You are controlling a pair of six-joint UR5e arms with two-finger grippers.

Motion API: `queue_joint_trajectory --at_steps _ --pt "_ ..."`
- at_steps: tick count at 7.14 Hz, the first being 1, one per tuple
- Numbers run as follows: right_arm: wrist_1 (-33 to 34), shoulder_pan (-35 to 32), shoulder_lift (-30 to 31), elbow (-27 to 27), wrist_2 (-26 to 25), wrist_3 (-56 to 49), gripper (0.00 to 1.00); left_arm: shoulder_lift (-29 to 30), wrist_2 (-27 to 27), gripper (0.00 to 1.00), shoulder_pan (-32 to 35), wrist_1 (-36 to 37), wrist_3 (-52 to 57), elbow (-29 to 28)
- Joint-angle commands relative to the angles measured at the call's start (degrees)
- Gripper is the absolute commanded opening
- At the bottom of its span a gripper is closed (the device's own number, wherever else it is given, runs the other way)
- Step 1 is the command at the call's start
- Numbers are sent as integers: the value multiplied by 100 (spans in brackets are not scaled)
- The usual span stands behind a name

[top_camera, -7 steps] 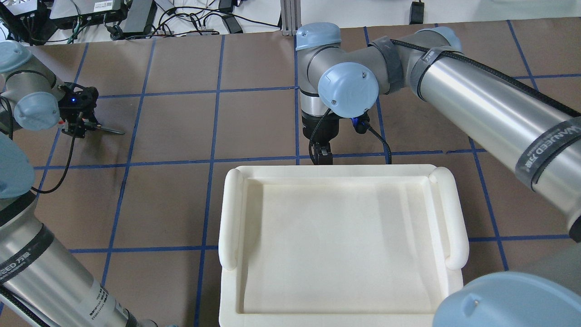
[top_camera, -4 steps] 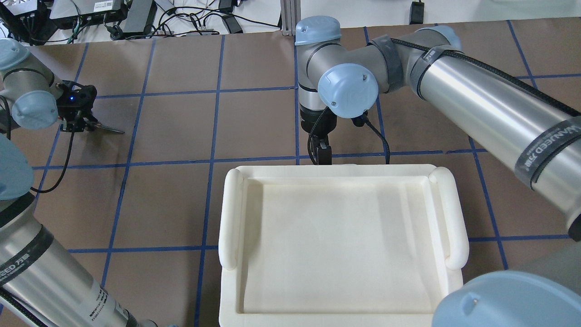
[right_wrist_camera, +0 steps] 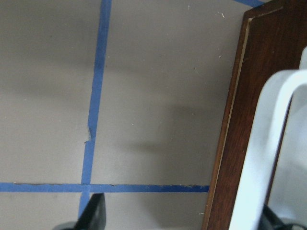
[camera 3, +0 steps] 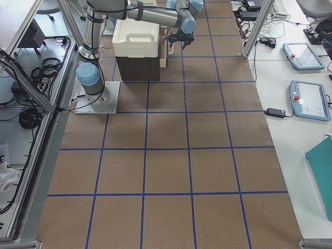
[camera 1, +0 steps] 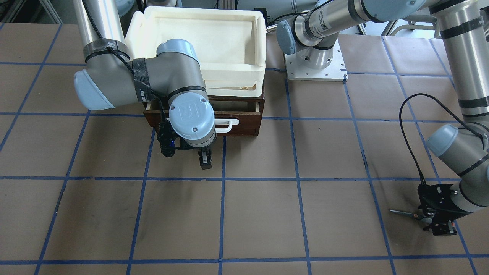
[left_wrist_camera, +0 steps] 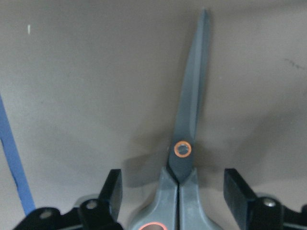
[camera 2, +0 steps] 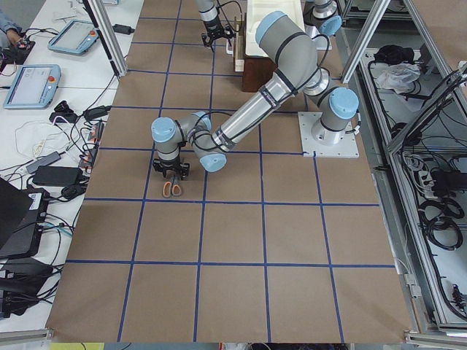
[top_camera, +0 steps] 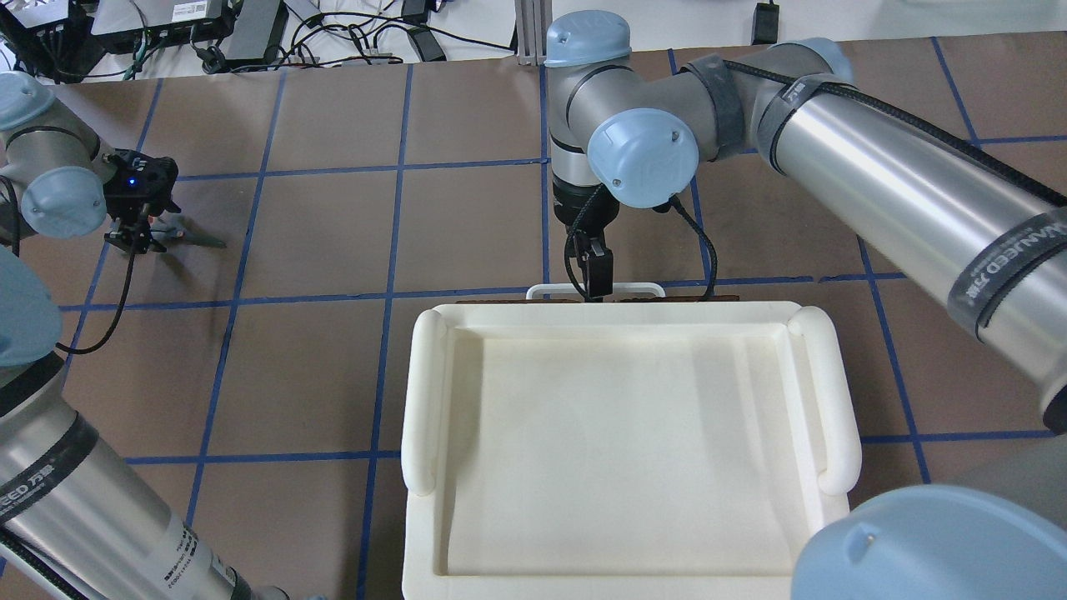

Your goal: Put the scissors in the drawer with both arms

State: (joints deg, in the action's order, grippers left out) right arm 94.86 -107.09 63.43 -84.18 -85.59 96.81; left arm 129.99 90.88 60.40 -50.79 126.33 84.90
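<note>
The scissors [top_camera: 190, 239] lie flat on the table at the far left, blades pointing away from my left gripper [top_camera: 140, 240]. In the left wrist view the grey handles and pivot [left_wrist_camera: 183, 149] sit between the open fingers [left_wrist_camera: 113, 190], which straddle them. The dark brown drawer [camera 1: 244, 128] is under the cream tray and stands slightly out. My right gripper [top_camera: 597, 282] points down at its white bar handle [top_camera: 546, 291]. In the right wrist view the handle [right_wrist_camera: 271, 143] runs beside one finger and the fingers stand wide apart.
The cream-white plastic tray [top_camera: 423, 400] sits on top of the drawer cabinet and hides most of it from above. The robot's base plate [camera 1: 315, 65] is behind. Brown table with blue tape grid lies between the two grippers.
My right gripper has moved away from the tray, and the drawer's white handle and brown front have come out from under the tray edge. My left gripper has opened wider at the scissors.
</note>
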Motion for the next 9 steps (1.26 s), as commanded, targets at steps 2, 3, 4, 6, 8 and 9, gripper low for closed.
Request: queue_joint_trajectory --at_steps 2,3,4,6,8,9 --pt "15 13 -217 305 -55 -39 100 35 -27 64 -107 -1 67 0" --pt "24 22 -243 366 -46 -39 100 35 -36 58 -116 -1 84 0" --pt "24 22 -270 454 -55 -100 100 35 -44 53 -116 -1 76 0" --pt "85 135 -270 499 -37 -293 100 26 -53 52 -107 -1 76 0" --pt "252 153 -349 516 -37 -355 100 9 -71 40 -107 -10 67 0" --pt "270 180 -384 647 -37 -355 100 0 -62 31 -107 -1 32 0"
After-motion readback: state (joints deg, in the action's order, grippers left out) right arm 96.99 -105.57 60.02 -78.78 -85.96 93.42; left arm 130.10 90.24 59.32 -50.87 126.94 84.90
